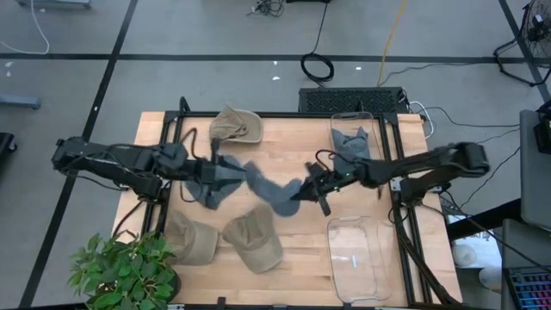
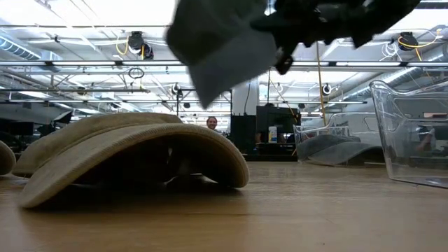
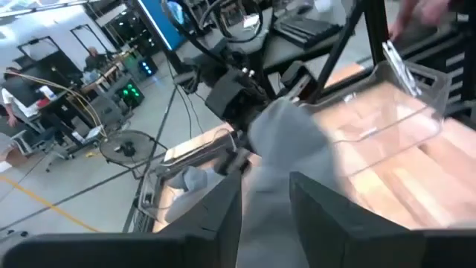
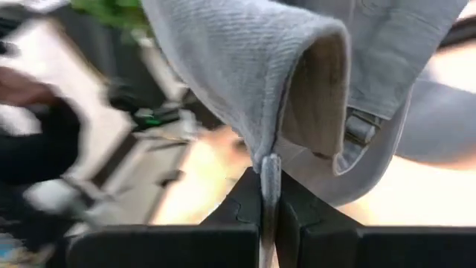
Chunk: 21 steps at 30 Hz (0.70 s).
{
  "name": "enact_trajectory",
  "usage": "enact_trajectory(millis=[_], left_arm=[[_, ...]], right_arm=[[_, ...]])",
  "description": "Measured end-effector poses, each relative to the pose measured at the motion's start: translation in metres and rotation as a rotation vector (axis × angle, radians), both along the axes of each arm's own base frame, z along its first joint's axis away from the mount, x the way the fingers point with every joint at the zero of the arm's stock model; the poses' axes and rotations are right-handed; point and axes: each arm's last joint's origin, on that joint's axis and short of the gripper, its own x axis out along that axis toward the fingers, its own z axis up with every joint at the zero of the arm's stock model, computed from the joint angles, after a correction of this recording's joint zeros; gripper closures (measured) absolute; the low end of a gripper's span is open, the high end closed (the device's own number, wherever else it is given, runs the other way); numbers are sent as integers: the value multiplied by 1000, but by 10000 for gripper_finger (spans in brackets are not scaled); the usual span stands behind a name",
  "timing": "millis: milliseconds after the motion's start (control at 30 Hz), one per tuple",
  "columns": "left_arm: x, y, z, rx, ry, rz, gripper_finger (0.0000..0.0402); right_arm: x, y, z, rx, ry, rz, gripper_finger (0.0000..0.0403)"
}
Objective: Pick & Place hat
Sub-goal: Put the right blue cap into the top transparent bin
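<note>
A grey hat [image 1: 258, 185] hangs in the air over the middle of the table, held by my right gripper. My left gripper [image 1: 222, 175] is opening at its left end, my right gripper [image 1: 303, 188] is shut on its right end. In the low view the hat [image 2: 220, 45] hangs clear above the table, with the right gripper [image 2: 308, 21] beside it. The left wrist view shows grey cloth [image 3: 286, 149] running away from my left gripper [image 3: 265, 216]. The right wrist view shows the hat's curved brim [image 4: 245, 67] above my right gripper [image 4: 269, 205]. My left gripper is letting go of grey cloth of the hat [image 3: 266, 195] between its two fingers, coming level from the table's left side. Which part of the hat this is I cannot tell. The hat is lifted clear. My right gripper pinches the rim of the hat's brim [image 4: 269, 170] between its two fingers [image 4: 245, 202], coming roughly level from the table's right side. The brim curves up and away from the fingers, and the hat is lifted clear of the table.
Three tan hats lie on the table: one at the far edge [image 1: 237, 125], two near the front [image 1: 191, 239] [image 1: 256, 239]. A clear bin at far right [image 1: 372, 120] holds another grey hat [image 1: 351, 142]. A second clear bin [image 1: 357, 258] stands at near right. A plant [image 1: 120, 271] is at the near left corner.
</note>
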Motion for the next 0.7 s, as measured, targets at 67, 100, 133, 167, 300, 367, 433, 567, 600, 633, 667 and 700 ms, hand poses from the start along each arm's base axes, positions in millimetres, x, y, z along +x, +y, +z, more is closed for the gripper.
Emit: enact_trajectory(millis=[67, 100, 133, 167, 300, 367, 433, 567, 600, 633, 667, 700], left_arm=[[-5, 1, 3, -7, -15, 0, 278], [-7, 1, 4, -10, -21, 1, 278], [-8, 1, 6, -11, -28, 1, 278], [-9, 1, 7, -12, -32, 0, 277], [-9, 1, 6, -5, -33, -1, 277], [-7, 1, 6, -4, -31, 0, 277], [-6, 1, 5, -3, -25, 0, 277], [-6, 1, 5, -4, -28, 0, 277], [-6, 1, 5, -4, -28, 0, 277], [-6, 1, 5, -3, -28, 0, 277], [-6, 1, 5, -3, -28, 0, 277], [-6, 1, 5, -3, -30, 0, 277]], right_arm=[[-15, -4, 9, -33, 54, -78, 402], [-23, -5, 12, -49, 76, -110, 402], [-31, -7, 17, -61, 89, -141, 402], [-39, -9, 21, -69, 100, -174, 402], [-71, -21, 35, -79, 152, -307, 402], [-87, -29, 37, -77, 197, -392, 402], [-103, -37, 40, -67, 230, -485, 402], [-130, -52, 43, -69, 272, -663, 402], [-135, -55, 44, -73, 273, -698, 402], [-139, -57, 45, -80, 266, -728, 402], [-142, -59, 46, -87, 261, -749, 402], [-145, -60, 47, -98, 258, -761, 403]])
